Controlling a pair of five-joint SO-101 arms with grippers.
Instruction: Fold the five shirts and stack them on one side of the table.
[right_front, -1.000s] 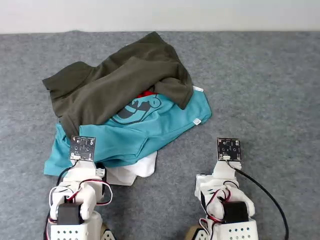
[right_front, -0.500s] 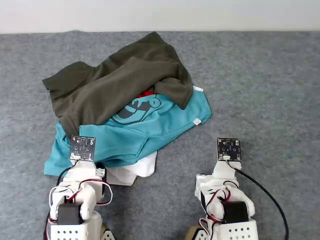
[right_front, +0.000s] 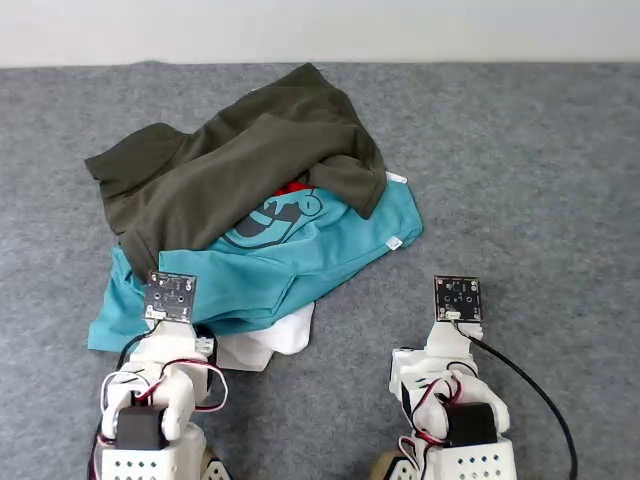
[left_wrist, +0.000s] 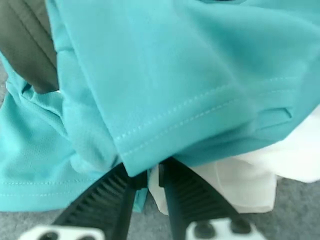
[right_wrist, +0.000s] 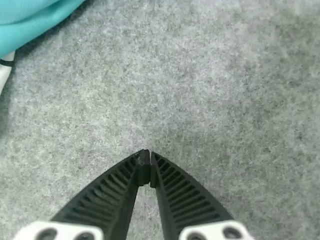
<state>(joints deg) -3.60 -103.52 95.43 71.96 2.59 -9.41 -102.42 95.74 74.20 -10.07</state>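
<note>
A heap of shirts lies at the left and middle of the grey table (right_front: 520, 180). A dark olive shirt (right_front: 240, 165) is on top, and a scrap of red cloth (right_front: 292, 187) peeks out below it. Under that lies a teal shirt (right_front: 290, 265) with a dark print, and a white shirt (right_front: 265, 340) pokes out at the near edge. My left gripper (left_wrist: 150, 172) is at the heap's near edge, its fingers close together and their tips tucked under the teal shirt's (left_wrist: 175, 75) hem beside the white shirt (left_wrist: 250, 175). My right gripper (right_wrist: 145, 161) is shut over bare table, holding nothing.
Both arm bases stand at the near edge, the left arm (right_front: 150, 400) by the heap and the right arm (right_front: 450, 400) on open felt. The right half of the table is bare grey felt. A pale wall runs along the far edge.
The left arm's wrist has shifted slightly to the right and toward the heap. The right arm and the shirts have not moved.
</note>
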